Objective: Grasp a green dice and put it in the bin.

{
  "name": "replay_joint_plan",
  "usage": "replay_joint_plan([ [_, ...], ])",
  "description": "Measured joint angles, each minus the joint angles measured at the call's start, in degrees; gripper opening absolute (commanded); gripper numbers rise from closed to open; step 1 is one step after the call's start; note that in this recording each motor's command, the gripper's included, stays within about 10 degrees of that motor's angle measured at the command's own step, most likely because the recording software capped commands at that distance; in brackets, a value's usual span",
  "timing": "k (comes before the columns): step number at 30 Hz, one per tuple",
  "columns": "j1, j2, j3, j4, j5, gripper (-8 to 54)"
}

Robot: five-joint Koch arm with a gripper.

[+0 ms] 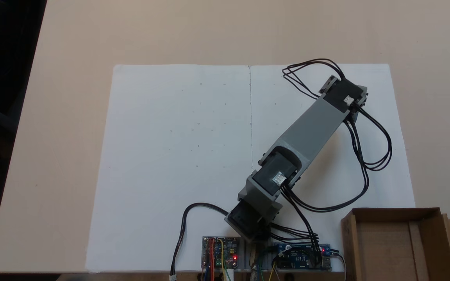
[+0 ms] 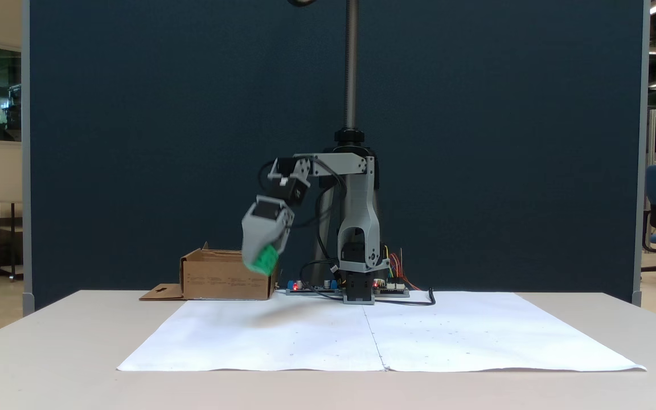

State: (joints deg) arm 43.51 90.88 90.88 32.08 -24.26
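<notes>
In a fixed view from the front, my gripper (image 2: 263, 263) hangs in the air well above the white paper, pointing down and to the left. It is shut on the green dice (image 2: 266, 258), whose bright green face shows at the fingertips. The brown cardboard bin (image 2: 222, 280) stands on the table behind and to the left of the gripper there, with its hang-hole flap lying flat beside it. Seen from above, the bin (image 1: 350, 244) sits at the bottom right, and the grey arm reaches to the upper right with its wrist covering the gripper and dice.
Two white paper sheets (image 1: 178, 156) cover the table's middle. Circuit boards (image 1: 221, 253) with lit red LEDs sit at the arm's base. Black cable loops (image 1: 375, 156) hang off the arm's right side. A metal pole (image 2: 352, 68) rises behind the base.
</notes>
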Motion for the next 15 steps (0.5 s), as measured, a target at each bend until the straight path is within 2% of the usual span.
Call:
replay_joint_plan([
  [8,18.02,5.89,-0.88,0.00,3.16,12.1],
  [15,36.74,7.03,-4.57,0.00,3.52,12.1],
])
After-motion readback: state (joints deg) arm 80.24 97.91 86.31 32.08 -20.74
